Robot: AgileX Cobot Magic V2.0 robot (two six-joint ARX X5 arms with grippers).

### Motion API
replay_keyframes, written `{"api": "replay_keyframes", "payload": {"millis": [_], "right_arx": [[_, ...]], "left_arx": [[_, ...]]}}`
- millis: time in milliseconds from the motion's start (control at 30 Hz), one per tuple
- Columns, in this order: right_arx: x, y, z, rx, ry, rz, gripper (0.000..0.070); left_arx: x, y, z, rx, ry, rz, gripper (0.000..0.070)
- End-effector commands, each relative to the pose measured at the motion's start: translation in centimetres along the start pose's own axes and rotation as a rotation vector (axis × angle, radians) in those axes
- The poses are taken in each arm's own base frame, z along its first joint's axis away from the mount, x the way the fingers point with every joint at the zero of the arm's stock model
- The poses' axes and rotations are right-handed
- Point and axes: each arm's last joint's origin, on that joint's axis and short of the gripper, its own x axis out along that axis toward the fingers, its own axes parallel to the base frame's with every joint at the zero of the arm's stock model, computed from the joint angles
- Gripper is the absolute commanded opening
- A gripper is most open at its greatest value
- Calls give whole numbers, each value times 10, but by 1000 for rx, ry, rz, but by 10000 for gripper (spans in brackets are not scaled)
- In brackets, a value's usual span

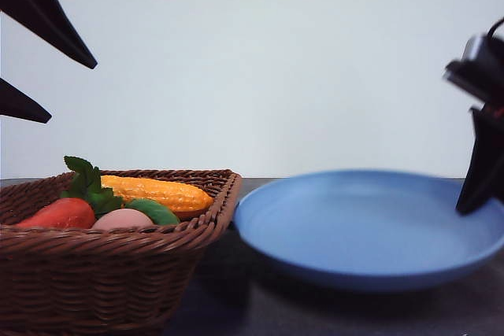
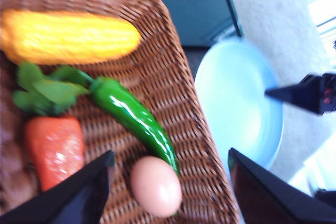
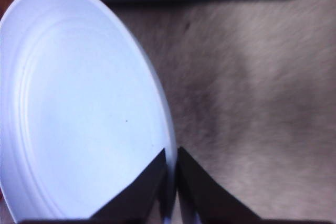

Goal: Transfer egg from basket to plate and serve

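Observation:
The pinkish egg [image 1: 122, 219] lies in the brown wicker basket [image 1: 102, 277] at the front left, beside a green pepper. In the left wrist view the egg [image 2: 156, 185] rests near the basket's rim [image 2: 185, 80]. My left gripper [image 1: 73, 92] hangs open well above the basket, and its two fingers stand wide on either side of the egg [image 2: 170, 155]. The blue plate [image 1: 370, 226] sits to the right of the basket. My right gripper [image 1: 470, 204] is shut on the plate's right rim, fingers pinching the edge [image 3: 170, 155] of the plate [image 3: 79, 108].
A yellow corn cob [image 1: 157, 191], a red fruit with green leaves [image 1: 61, 213] and the green pepper [image 2: 134, 120] share the basket. A dark rectangular tray [image 2: 184, 6] lies beyond the basket and plate. A white wall stands close behind the table.

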Motion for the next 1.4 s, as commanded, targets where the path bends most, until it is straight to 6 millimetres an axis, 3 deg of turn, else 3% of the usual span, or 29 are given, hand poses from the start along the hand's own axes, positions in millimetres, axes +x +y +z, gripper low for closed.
{"api": "replay_keyframes", "payload": {"millis": [0, 267, 500, 967, 1167, 1367], "right_arx": [[-11, 6, 4, -2, -65, -17, 0], [-55, 14, 0, -21, -285, -74, 0], [-75, 18, -4, -30, -394, -70, 0], [-80, 19, -7, -36, -411, -62, 0], [-80, 19, -7, -36, -411, -62, 0], [-80, 19, -7, -37, -411, -62, 0]], "left_arx": [[1, -7, 2, 5, 21, -20, 456], [10, -35, -1, 51, 85, 46, 456], [36, -47, -2, 98, 178, 168, 456], [95, -29, -12, 35, 375, 253, 455], [106, -24, -13, 27, 391, 263, 453], [110, -21, -15, 21, 411, 274, 398]]}}
